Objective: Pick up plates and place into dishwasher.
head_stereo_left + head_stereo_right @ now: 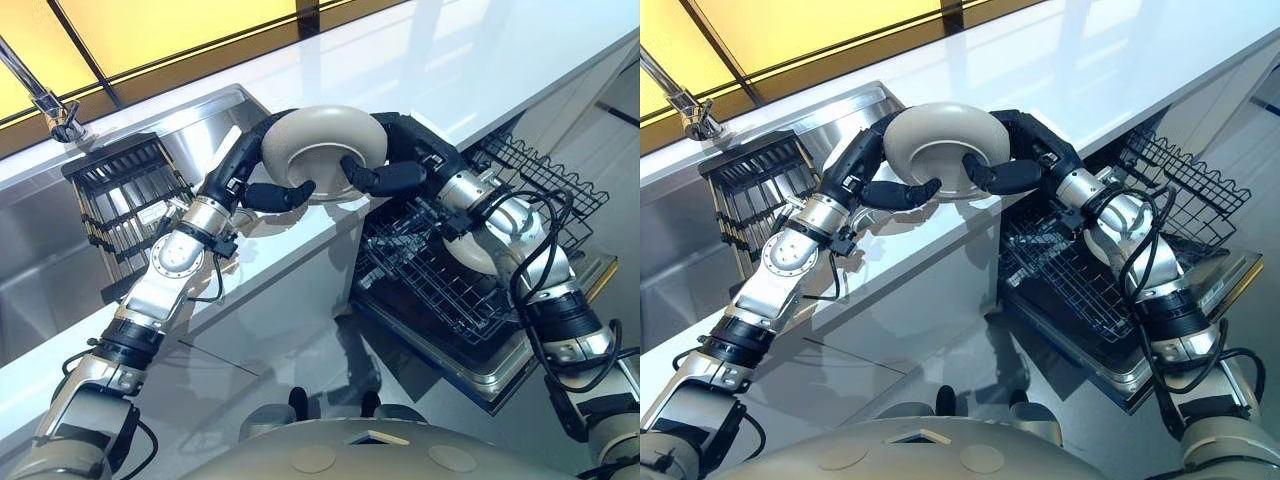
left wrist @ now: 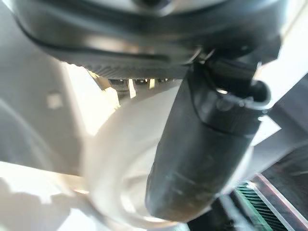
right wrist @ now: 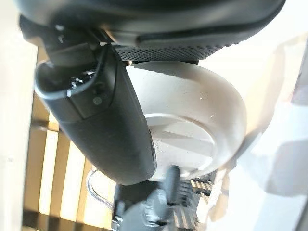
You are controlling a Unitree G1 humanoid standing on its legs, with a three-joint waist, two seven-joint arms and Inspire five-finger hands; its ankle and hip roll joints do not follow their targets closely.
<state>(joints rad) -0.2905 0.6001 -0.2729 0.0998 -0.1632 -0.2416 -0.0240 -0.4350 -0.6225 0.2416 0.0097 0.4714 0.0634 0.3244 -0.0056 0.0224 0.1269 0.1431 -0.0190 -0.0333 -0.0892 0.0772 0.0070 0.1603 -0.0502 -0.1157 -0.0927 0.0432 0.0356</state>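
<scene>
Right hand clamps one beige plate (image 1: 322, 145), held tilted over the white tabletop (image 1: 480, 70) edge. Left hand (image 1: 262, 180) is releasing its left rim, thumb across the face; right hand (image 1: 405, 165) grips the right rim, thumb likewise. Open dishwasher rack (image 1: 450, 270) sits right, sink (image 1: 60, 250) w/ dark rack left.

The fingers of both dark hands, left (image 1: 262, 170) and right (image 1: 405, 150), vanish behind the round beige plate (image 1: 322, 150); the chrome tap (image 1: 40, 95) runs off the frame's edge.
</scene>
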